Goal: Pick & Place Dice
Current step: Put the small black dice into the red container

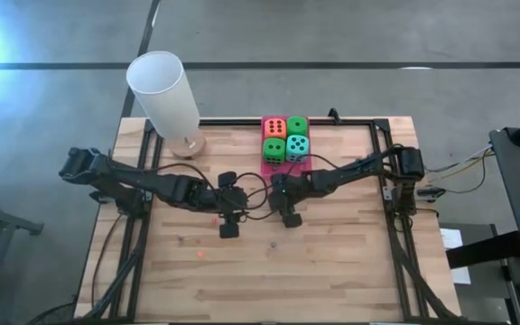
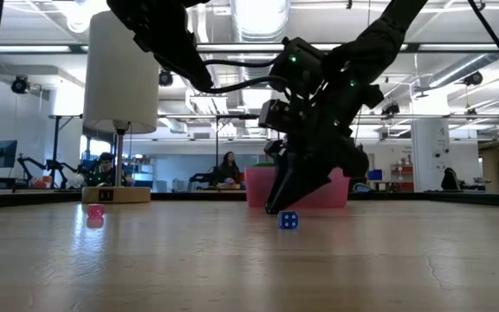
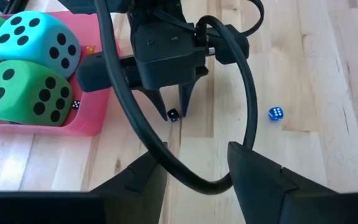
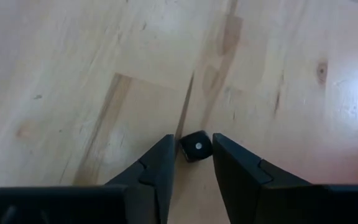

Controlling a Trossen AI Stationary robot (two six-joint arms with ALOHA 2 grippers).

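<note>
Right wrist view: my right claw (image 4: pixel 190 163) is down on the worktop (image 4: pixel 73 74), narrow, fingers straddling a tiny black die (image 4: pixel 196 147), not clamped yet as far as I can tell. Die sits dead centre between the tips, so I'd just close. It lies just in front of the pink tray (image 3: pixel 89 121) holding the big foam dice (image 3: pixel 23 93). Left claw (image 3: pixel 194 171) hovers nearby, part open, empty. Small blue die (image 3: pixel 276 114) sits loose beyond the right claw.

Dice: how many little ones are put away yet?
Done: one tiny black die lies in the pink tray by the big dice. In hand: the right gripper is down around another black die on the table. Left: a blue die and a pink die lie loose; the left gripper waits, open.
</note>
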